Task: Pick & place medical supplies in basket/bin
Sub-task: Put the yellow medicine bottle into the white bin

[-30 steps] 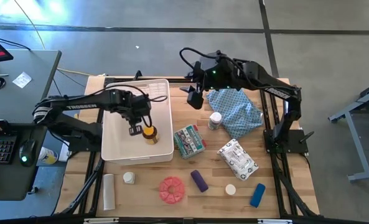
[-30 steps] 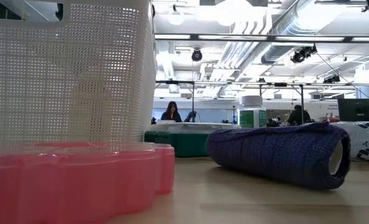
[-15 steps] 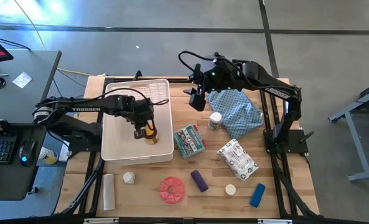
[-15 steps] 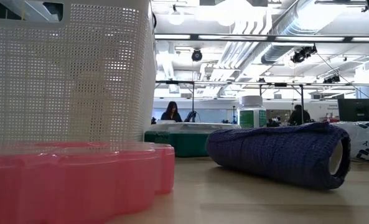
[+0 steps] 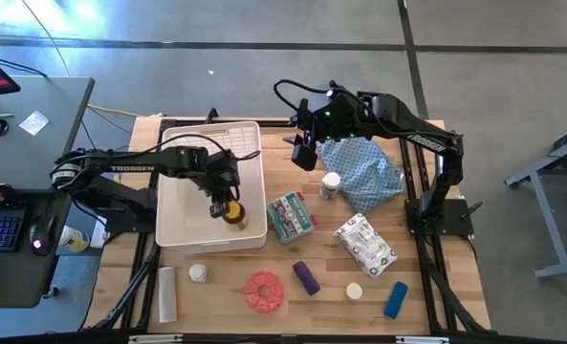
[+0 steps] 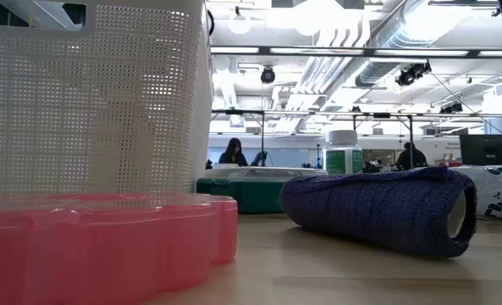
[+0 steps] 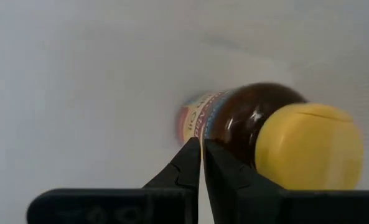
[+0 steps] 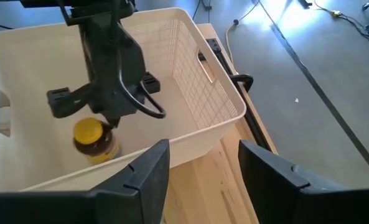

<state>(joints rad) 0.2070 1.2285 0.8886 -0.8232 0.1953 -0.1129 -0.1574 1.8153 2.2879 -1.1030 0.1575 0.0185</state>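
The white lattice bin (image 5: pixel 183 234) stands on the table's left half. An amber yellow-capped bottle (image 5: pixel 233 215) stands upright on the bin floor, near the near right corner; it also shows in the left wrist view (image 7: pixel 265 127) and the right wrist view (image 8: pixel 96 142). My left gripper (image 5: pixel 218 206) is down inside the bin, shut, its tips at the bottle (image 7: pixel 201 149). My right gripper (image 5: pixel 302 153) hangs open (image 8: pixel 203 180) above the table's far side, between the bin and the blue cloth (image 5: pixel 364 170). My left gripper's shut fingertips (image 7: pixel 193 155) rest against the bottle's brown body (image 7: pixel 231 127), between the label and the yellow cap, coming slanting down from above. The bottle stands on the bin floor, not lifted. Whether the tips press it or only meet it, I cannot tell.
On the table right of and in front of the bin: a green-white packet (image 5: pixel 291 217), a white-capped jar (image 5: pixel 332 184), a white printed packet (image 5: pixel 365 244), a purple cylinder (image 5: pixel 306 277), a blue cylinder (image 5: pixel 396 299), a red disc (image 5: pixel 264 291), a small white jar (image 5: pixel 198 273).
My left gripper has crept toward the bin's near right corner, staying low inside the bin. The amber bottle has slid a little the same way along the bin floor.
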